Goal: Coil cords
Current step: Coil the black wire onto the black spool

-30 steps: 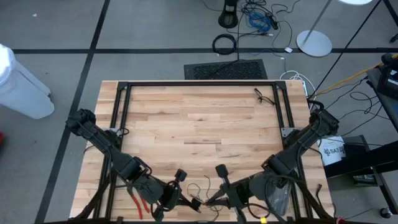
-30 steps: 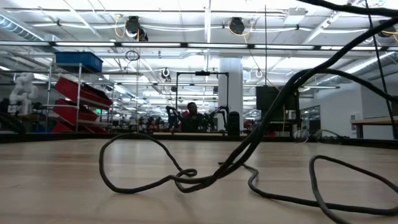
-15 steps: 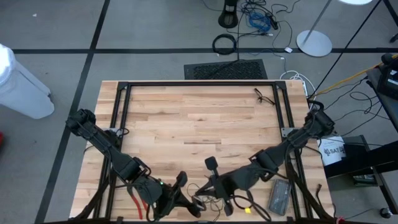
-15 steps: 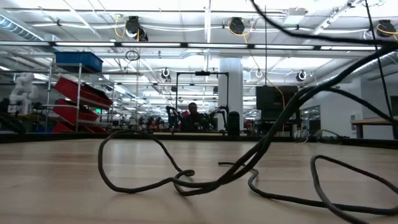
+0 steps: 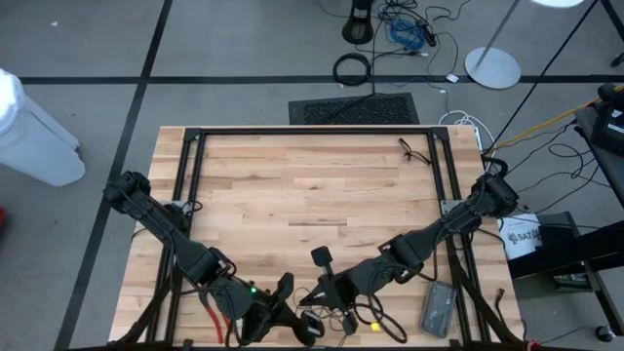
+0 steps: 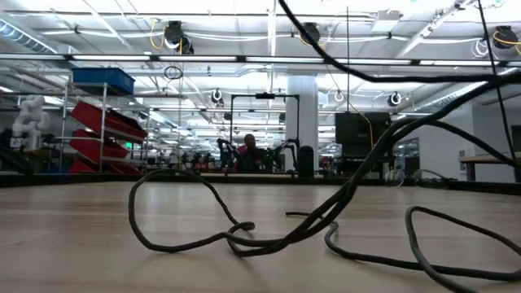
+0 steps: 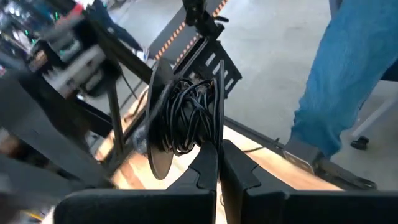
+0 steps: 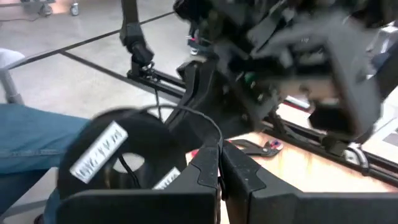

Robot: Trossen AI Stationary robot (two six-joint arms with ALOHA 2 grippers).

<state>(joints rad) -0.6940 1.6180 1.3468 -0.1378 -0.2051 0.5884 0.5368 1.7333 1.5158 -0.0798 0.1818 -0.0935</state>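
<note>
The thin black cord (image 6: 189, 189) lies in loose loops on the wooden table (image 5: 312, 195) by its near edge, and one strand rises off the top. Part of it is wound on a small black spool (image 7: 183, 118), which bears a white label (image 8: 99, 152) on its round face. My left gripper (image 5: 292, 317) is shut on the spool at the table's near edge. My right gripper (image 5: 317, 297) hovers right beside it, shut on a free strand of the cord. My left gripper pinches the rim of one thin spool disc (image 7: 216, 134) between its two fingers, edge-on. The spool stands in front of the fingertips, clear of the table, with the cord bundled between its discs. My right gripper pinches one strand of the cord (image 8: 214, 134) between its fingertips (image 8: 208, 165). The strand arches from there toward the spool.
Red-handled pliers (image 5: 216, 320) lie near the left arm and a grey box (image 5: 436, 307) near the right arm. A second small dark cord (image 5: 414, 151) lies at the far right by the black frame (image 5: 312, 132). A person's leg in blue trousers (image 7: 348, 74) stands close to the table.
My right gripper has gone toward the table's left edge and a little down, closing in on my left gripper. My left gripper has rolled about its own line with the spool. The raised strand has sagged lower and farther left; the loops on the table have stayed.
</note>
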